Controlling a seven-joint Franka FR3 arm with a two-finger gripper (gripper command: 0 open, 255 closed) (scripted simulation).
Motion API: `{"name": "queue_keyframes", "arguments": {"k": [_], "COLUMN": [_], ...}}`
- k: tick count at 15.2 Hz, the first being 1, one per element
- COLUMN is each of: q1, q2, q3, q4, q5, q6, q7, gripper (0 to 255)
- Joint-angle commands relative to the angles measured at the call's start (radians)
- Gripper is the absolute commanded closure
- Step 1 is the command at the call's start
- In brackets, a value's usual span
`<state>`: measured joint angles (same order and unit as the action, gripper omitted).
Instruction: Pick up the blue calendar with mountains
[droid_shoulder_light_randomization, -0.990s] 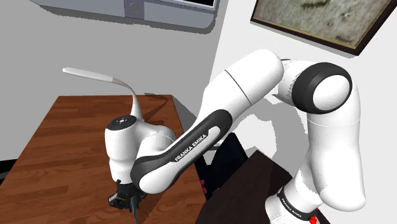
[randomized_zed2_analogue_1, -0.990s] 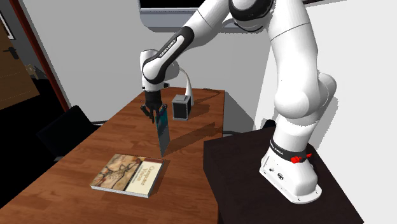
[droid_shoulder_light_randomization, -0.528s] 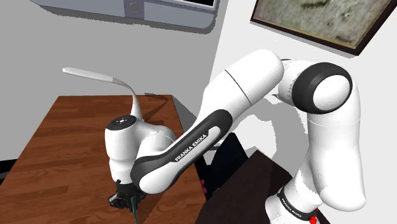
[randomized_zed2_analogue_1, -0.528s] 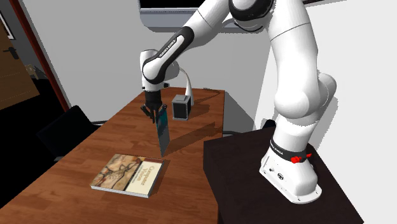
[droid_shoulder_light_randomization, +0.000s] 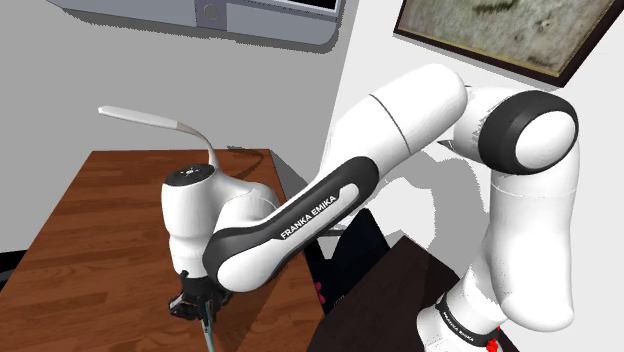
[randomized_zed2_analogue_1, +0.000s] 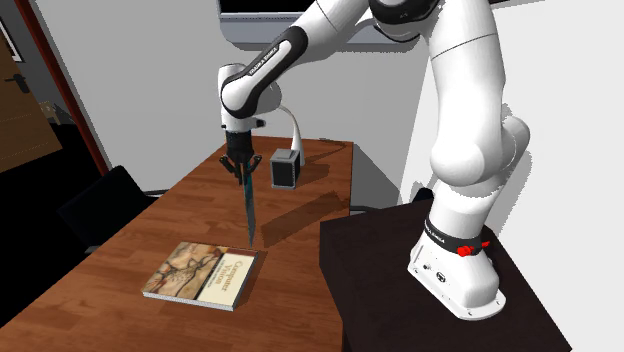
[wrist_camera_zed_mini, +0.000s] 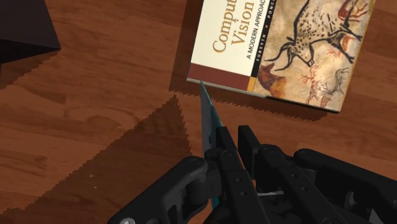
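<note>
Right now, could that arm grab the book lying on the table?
Probably not yet: its tool is partly open beside the blue calendar, which is close to the book. Nothing else stands between them.

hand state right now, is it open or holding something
The hand is partly open and holding nothing, with the blue calendar outside its fingers.

Wooden worktop (randomized_zed2_analogue_1: 190, 210) carrying a closed book (randomized_zed2_analogue_1: 205, 273), its cover printed with cave-painting animals, lying flat; a white gooseneck lamp (droid_shoulder_light_randomization: 150, 117) on a dark cubic base (randomized_zed2_analogue_1: 287, 170) stands near the wall. Framed picture (droid_shoulder_light_randomization: 500, 35) on the wall; dark chair (randomized_zed2_analogue_1: 100, 205) beside the worktop.
</note>
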<state>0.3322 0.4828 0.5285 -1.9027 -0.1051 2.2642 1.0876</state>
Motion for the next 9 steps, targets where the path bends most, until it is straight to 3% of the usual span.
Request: {"name": "queue_keyframes", "arguments": {"k": [1,9], "q1": [-0.004,-0.018], "q2": [-0.015,-0.065], "q3": [0.006,0.023], "q4": [0.009,0.029], "q5": [0.008,0.035], "q6": [-0.023,-0.088], "q7": [-0.003,-0.012], "gripper": [255,255]}}
